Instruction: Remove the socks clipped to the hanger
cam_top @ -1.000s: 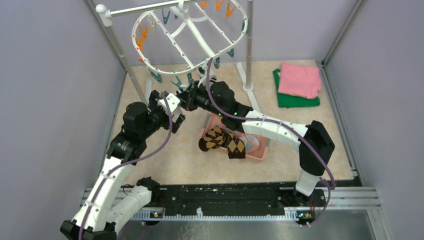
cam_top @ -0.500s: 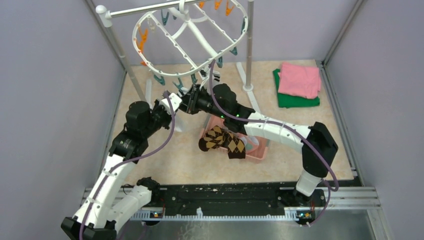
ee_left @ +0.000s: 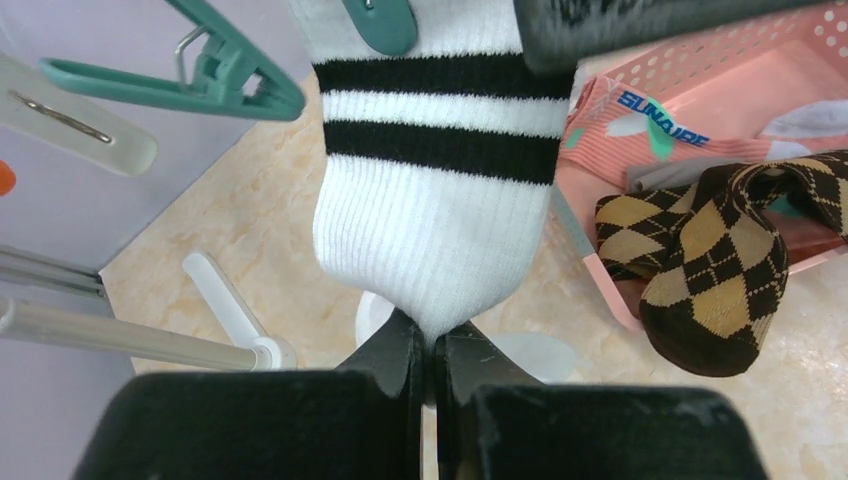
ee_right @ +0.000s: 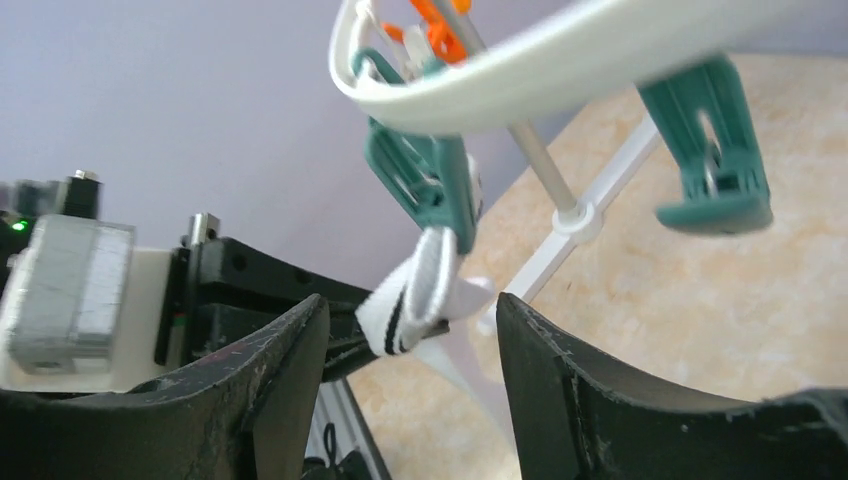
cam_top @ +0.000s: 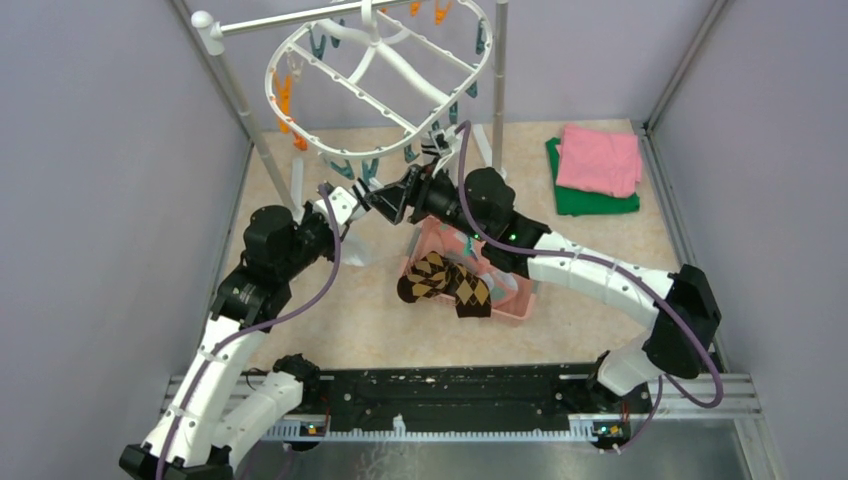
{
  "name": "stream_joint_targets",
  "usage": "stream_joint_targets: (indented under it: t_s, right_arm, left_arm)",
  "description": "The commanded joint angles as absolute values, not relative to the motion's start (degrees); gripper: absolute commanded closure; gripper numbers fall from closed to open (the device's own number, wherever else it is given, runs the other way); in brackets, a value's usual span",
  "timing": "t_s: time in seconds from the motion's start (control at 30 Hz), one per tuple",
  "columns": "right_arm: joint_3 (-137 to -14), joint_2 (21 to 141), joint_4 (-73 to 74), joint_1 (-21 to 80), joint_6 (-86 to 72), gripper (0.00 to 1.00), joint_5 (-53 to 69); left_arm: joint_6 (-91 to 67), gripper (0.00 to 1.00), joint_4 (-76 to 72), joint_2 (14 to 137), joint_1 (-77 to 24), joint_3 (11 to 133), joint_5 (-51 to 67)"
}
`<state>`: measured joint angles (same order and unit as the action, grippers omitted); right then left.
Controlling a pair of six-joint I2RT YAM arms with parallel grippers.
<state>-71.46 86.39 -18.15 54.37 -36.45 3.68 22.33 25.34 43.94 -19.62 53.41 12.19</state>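
A white sock with two black stripes (ee_left: 430, 230) hangs from a teal clip (ee_left: 380, 18) on the white oval hanger (cam_top: 330, 70). My left gripper (ee_left: 428, 345) is shut on the sock's lower end, just below the hanger's near rim (cam_top: 345, 205). My right gripper (ee_right: 410, 310) stands open right beside it, its fingers on either side of the same sock (ee_right: 420, 290) without touching it, under the teal clip (ee_right: 425, 180) and the hanger rim (ee_right: 560, 60). Brown-and-black diamond socks (cam_top: 445, 282) lie in the pink basket (cam_top: 520, 305).
The hanger hangs from a metal-and-white pole stand (cam_top: 240, 100) whose second pole (cam_top: 497, 90) rises at the back. Other teal and orange clips line the rim (ee_left: 200, 75). Folded pink (cam_top: 598, 158) and green (cam_top: 590, 203) cloths lie at the back right.
My left gripper has shut on the striped sock. My right gripper has opened and drawn back to the right. The hanger has swung a little.
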Motion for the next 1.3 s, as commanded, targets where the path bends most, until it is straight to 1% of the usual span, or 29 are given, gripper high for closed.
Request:
stream_joint_targets:
  t_s: [0.0,0.1,0.23,0.33,0.5,0.6,0.73,1.03,1.17,1.27]
  right_arm:
    - [-75.72,85.03,-19.77,54.21,-28.91,0.35,2.10]
    - [-78.10,86.45,-18.62,54.14,-26.81,0.26,1.30]
    - [-81.08,88.39,-16.81,54.14,-24.68,0.26,0.27]
    - [-82.58,89.70,-17.64,54.05,-23.36,0.30,0.26]
    - [-86.40,92.19,-16.01,53.94,-21.05,0.40,0.57]
    - [-87.62,92.94,-15.07,53.95,-19.97,0.44,0.26]
    - [-88.70,93.78,-13.32,53.96,-19.02,0.45,-1.34]
    - [-89.62,95.19,-14.62,53.96,-18.19,0.60,-1.54]
    - [-90.40,95.84,-14.70,53.92,-18.61,0.61,-0.39]
    - [-90.59,96.19,-15.10,54.03,-18.83,0.55,-0.17]
  left_arm:
    - [21.92,1.00,24.91,43.77,-19.55,55.84,12.83]
    - [22.06,1.00,24.72,44.02,-19.60,55.97,12.74]
    - [22.06,1.00,24.76,44.12,-19.51,56.07,13.18]
    - [22.15,1.00,24.99,44.10,-19.52,56.14,13.11]
    - [22.16,1.00,25.51,43.95,-19.56,56.59,13.27]
    - [22.21,1.00,25.78,43.64,-19.58,56.61,13.33]
    - [22.33,1.00,25.79,43.42,-19.59,56.51,13.42]
    - [22.48,1.00,26.05,43.52,-19.54,56.29,14.24]
    - [22.60,1.00,26.11,43.51,-19.56,56.25,14.23]
    - [22.59,1.00,26.27,43.46,-19.60,56.24,14.32]
